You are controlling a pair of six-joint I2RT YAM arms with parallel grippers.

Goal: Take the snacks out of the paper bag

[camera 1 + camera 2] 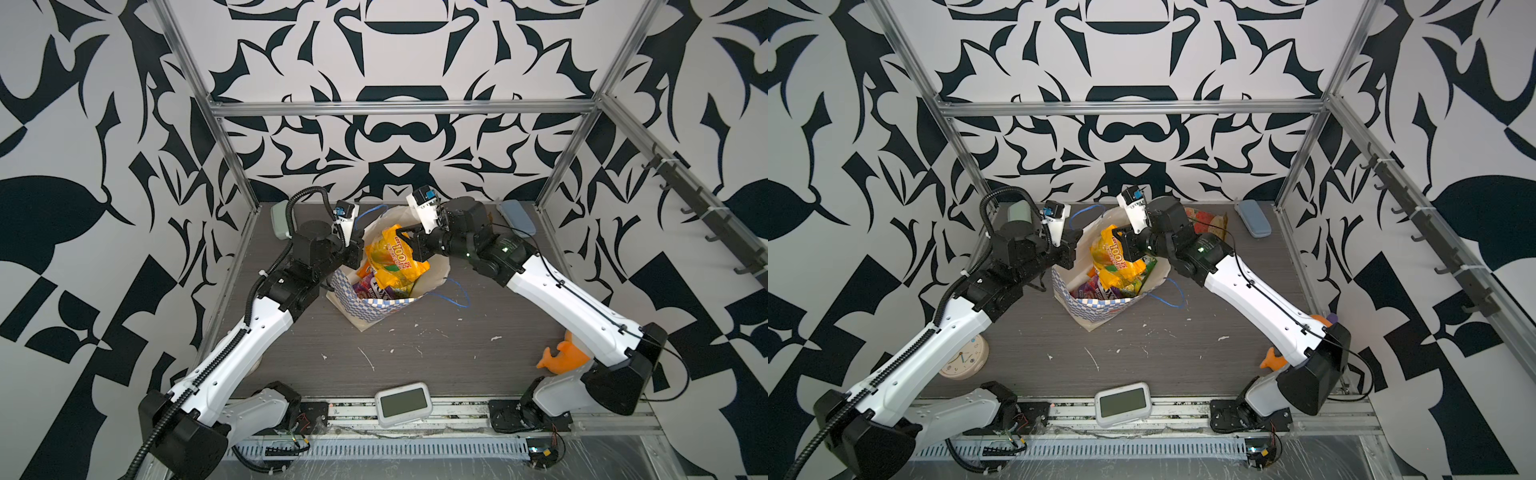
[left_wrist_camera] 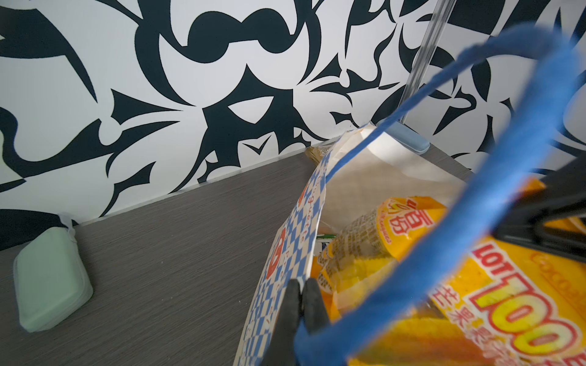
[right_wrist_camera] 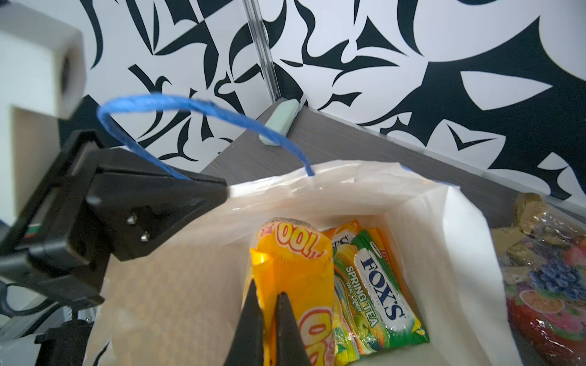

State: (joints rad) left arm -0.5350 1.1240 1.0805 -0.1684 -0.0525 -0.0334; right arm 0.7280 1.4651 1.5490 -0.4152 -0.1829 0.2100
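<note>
The paper bag (image 1: 365, 305) (image 1: 1096, 307) stands upright at the middle back of the table. My left gripper (image 1: 360, 249) (image 2: 302, 283) is shut on its left rim (image 2: 285, 247), by the blue cord handle (image 2: 444, 253). My right gripper (image 1: 409, 245) (image 3: 268, 290) is shut on a yellow-orange snack packet (image 1: 392, 255) (image 3: 295, 263) that sticks up out of the bag's mouth. A green FOX'S packet (image 3: 380, 285) and a purple one (image 1: 374, 289) lie inside. A red-gold fruit-print packet (image 3: 548, 279) (image 1: 1208, 220) lies on the table to the right of the bag.
An orange plush shark (image 1: 561, 353) lies at the right, under my right arm. A white digital clock (image 1: 402, 404) sits at the front edge and a round clock (image 1: 963, 359) at the front left. A green case (image 1: 1019, 212) and a blue case (image 1: 1252, 218) lie in the back corners.
</note>
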